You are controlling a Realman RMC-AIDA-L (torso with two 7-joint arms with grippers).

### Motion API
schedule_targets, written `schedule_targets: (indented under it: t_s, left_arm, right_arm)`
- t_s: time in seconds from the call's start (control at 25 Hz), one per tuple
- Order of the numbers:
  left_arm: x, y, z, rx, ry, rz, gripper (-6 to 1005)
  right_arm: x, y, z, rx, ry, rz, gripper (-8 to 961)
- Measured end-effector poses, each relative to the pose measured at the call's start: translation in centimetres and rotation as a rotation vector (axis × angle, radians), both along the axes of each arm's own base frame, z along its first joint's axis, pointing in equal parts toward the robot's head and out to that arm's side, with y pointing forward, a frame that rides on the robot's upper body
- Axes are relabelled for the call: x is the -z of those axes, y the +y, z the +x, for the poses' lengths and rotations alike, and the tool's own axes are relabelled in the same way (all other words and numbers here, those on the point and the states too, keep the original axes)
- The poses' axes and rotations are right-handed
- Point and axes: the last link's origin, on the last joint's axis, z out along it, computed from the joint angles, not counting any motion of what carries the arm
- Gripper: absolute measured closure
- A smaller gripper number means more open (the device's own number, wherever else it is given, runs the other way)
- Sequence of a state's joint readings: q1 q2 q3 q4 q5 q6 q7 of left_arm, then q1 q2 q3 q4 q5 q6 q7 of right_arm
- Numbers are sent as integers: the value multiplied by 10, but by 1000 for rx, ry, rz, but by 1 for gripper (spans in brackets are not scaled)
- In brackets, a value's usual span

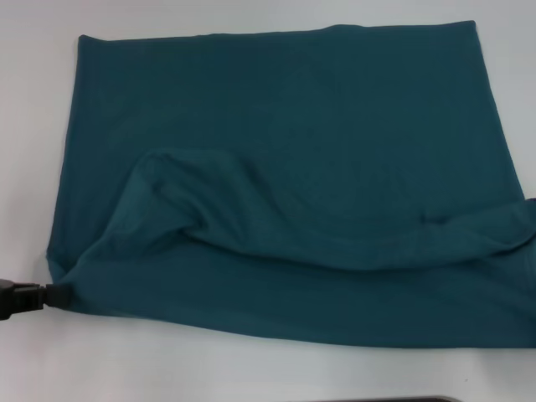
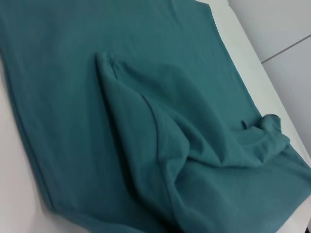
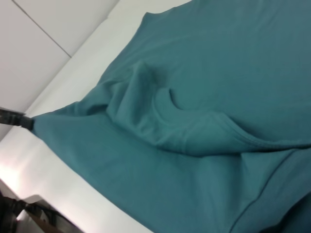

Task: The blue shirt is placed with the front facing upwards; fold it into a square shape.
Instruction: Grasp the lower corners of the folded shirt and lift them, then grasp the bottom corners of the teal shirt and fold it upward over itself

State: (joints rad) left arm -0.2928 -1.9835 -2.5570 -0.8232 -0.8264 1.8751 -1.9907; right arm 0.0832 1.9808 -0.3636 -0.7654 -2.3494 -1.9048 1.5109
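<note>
I had the blue shirt spread across the white worktop, filling most of the head frame. The left gripper, lower left, had its jaws pinched on a corner; a weak grip could slip. I couldn't see the right gripper.

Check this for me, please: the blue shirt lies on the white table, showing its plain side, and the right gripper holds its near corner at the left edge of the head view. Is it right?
One thing is wrong: it is the left gripper, not the right, that pinches the near corner of the blue shirt; the head view shows it entering from the robot's left. The rest stands: plain side showing, on the white table.
</note>
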Motion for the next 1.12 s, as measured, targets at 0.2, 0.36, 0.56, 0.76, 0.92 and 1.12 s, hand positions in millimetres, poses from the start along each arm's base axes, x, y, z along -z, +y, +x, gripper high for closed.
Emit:
schedule_targets:
  t_s: [0.2,0.36,0.56,0.76,0.92,1.12]
  left_arm:
    - [0,2,0,4,3,1,1000]
    - [-2,3,-1,0,5,15,1000]
    - [-7,9,2,2,-7,57,1000]
    - [-18,34,13,28,-34,142,999]
    - [-21,61,27,64,-33,197,999]
    - [-11,104,53,116,-28,238,999]
  right_arm:
    - [-1,-5,1,13,7,15,921]
    - [-2,0,0,4,6,22,921]
    - [-7,13,-3,-10,7,43,921]
    - [-17,38,-9,-28,16,84,921]
    - [-27,69,-16,-31,7,132,920]
    - [-30,111,-28,-48,-21,170,920]
